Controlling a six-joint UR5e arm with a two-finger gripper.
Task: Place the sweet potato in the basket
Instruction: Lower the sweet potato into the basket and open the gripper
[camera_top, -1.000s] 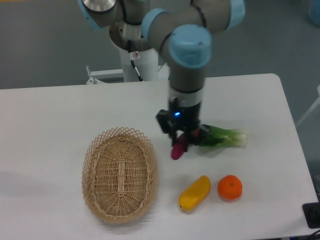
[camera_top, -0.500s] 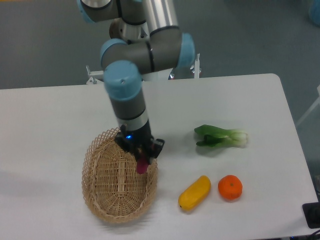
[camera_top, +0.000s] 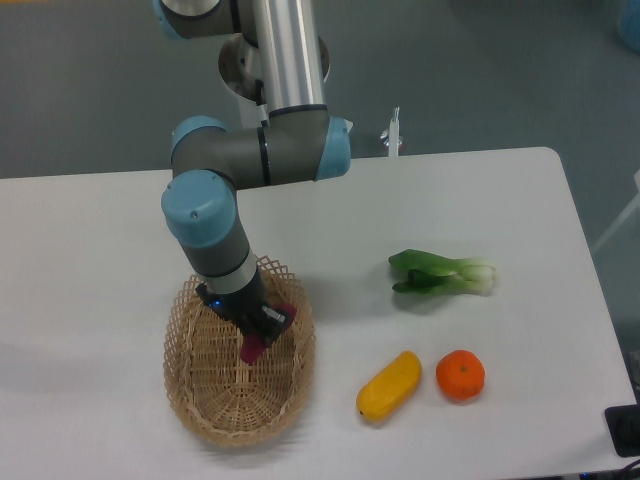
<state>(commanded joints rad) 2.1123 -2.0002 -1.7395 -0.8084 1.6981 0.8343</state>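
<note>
— One slim magenta-purple sweet potato (camera_top: 252, 347), pinched in the hand (camera_top: 256, 338), over the oval tan wicker basket (camera_top: 197, 388)?
— Yes. Long axis steep, tip down toward basket floor; only release remaining.

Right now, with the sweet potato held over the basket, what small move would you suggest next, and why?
Probably open the gripper to let go. It is shut on the sweet potato, whose tip hangs low inside the basket, well within the rim, so a release should land it inside.
</note>
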